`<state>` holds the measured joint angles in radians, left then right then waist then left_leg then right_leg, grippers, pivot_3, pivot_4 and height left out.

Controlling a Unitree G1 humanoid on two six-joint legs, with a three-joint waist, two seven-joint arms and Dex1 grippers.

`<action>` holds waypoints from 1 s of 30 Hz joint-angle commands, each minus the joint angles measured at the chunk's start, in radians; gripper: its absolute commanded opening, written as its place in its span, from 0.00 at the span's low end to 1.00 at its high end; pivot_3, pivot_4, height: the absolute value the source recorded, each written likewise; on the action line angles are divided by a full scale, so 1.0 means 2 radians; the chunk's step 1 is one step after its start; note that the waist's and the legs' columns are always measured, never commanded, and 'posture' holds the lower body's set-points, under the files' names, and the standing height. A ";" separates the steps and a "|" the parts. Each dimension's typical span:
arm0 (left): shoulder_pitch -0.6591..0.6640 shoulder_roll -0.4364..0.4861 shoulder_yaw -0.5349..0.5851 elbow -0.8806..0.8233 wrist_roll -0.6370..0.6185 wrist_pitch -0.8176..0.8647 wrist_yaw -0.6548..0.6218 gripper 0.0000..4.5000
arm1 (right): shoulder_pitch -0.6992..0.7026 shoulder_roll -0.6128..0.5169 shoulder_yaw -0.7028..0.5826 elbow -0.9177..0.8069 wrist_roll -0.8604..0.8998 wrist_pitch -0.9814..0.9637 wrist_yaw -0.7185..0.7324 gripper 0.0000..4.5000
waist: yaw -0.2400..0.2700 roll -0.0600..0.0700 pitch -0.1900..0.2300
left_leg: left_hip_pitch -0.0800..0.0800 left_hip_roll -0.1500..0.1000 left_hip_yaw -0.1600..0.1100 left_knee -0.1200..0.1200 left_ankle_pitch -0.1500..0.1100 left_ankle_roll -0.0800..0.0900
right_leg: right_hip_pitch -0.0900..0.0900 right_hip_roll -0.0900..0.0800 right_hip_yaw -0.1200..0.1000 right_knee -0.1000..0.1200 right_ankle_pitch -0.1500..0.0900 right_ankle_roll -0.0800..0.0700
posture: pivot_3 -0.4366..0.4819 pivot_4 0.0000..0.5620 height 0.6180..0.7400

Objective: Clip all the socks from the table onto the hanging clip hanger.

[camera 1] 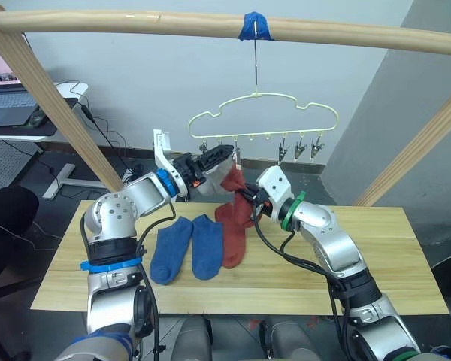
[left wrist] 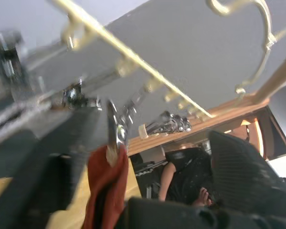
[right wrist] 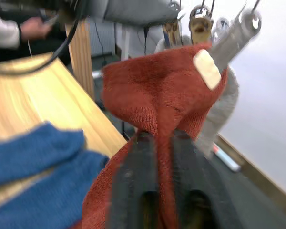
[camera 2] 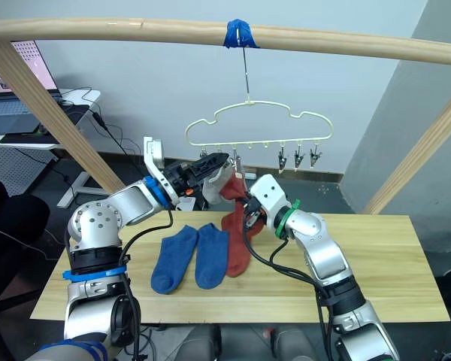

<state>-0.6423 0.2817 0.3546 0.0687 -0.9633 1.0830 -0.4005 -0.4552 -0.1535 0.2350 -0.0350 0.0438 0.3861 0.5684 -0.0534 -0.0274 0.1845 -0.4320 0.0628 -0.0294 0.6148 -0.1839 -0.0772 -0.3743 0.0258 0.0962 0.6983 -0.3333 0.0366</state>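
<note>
The pale-yellow clip hanger [camera 1: 264, 134] hangs by its hook from a wooden pole. My right gripper [camera 1: 245, 201] is shut on a rust-red sock [right wrist: 152, 90] and holds it up under the hanger. A metal clip [left wrist: 115, 136] bites this sock's top edge. My left gripper [camera 1: 222, 157] is at that clip, its fingers [left wrist: 62, 157] spread with the clip beside one of them. A light grey sock [camera 1: 212, 185] hangs from the hanger behind the red one. Two blue socks [camera 1: 189, 247] and another rust-red sock [camera 1: 234, 244] lie side by side on the table [camera 1: 376, 256].
Three free clips [camera 1: 299, 149] hang at the hanger's right end. The pole [camera 1: 135, 22] rests on slanted wooden supports [camera 1: 60, 113] at both sides. A white desk with a laptop [camera 1: 7, 105] stands far left. A person [left wrist: 181, 176] sits to the left of the table.
</note>
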 commanded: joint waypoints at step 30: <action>0.183 0.129 -0.135 -0.191 0.205 -0.336 -0.183 1.00 | -0.011 0.043 -0.125 -0.060 0.062 0.051 -0.178 0.99 | 0.011 0.000 0.000 | 0.000 0.000 0.002 -0.003 0.000 0.000 | -0.002 -0.001 0.001 -0.001 0.000 0.000 | 0.53 0.27 1.00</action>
<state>-0.2749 0.5454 0.0686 -0.2851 -0.5615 0.4625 -0.7553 -0.4490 -0.0716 0.0013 -0.1453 0.1691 0.5181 0.2303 -0.0307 -0.0270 0.1847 -0.4329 0.0625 -0.0255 0.6092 -0.1841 -0.0768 -0.3786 0.0241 0.0983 0.6965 -0.3331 0.0360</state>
